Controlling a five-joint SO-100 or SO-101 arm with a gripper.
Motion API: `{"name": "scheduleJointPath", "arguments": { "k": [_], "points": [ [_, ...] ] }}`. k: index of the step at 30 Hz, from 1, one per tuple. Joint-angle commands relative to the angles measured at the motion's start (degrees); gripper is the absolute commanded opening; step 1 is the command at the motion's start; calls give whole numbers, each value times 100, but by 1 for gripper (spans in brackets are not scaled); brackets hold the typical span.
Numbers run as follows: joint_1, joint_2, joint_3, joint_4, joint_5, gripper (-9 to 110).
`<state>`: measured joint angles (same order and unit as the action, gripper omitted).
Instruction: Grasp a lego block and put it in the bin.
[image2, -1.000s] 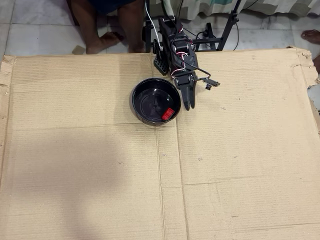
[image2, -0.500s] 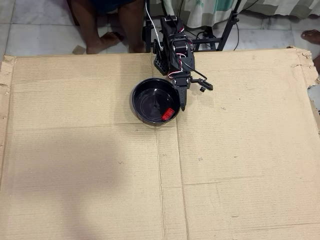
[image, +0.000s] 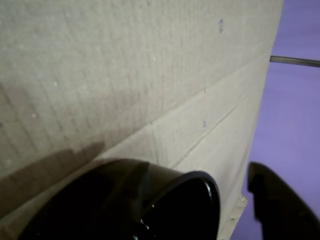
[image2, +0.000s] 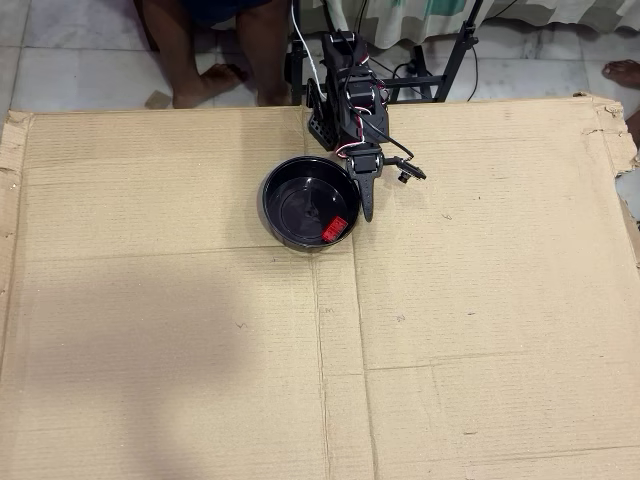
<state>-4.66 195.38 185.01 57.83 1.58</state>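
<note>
Resting inside the bin near its lower-right wall in the overhead view, the block lies free while the gripper, partly open and empty, hangs just beside the rim.

Overhead view sharp, evenly lit; broad soft shadow lower left. Wrist view dim, blurred, purple-tinted.

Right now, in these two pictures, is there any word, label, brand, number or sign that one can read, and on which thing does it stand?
None can be read.
Cardboard sheet: plain, only creases and small dark specks; no print.
Black bowl: glossy, no label visible.
Red lego block: too small to show any lettering.
Arm above the gripper: no readable marking in the overhead view.
</note>
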Motion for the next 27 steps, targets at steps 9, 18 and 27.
{"name": "scheduleJointPath", "arguments": {
  "k": [9,18,27],
  "points": [
    [70,88,0,-18,-26,23],
    [35,88,0,-35,-26,17],
    [35,88,0,-35,-26,0]
  ]
}}
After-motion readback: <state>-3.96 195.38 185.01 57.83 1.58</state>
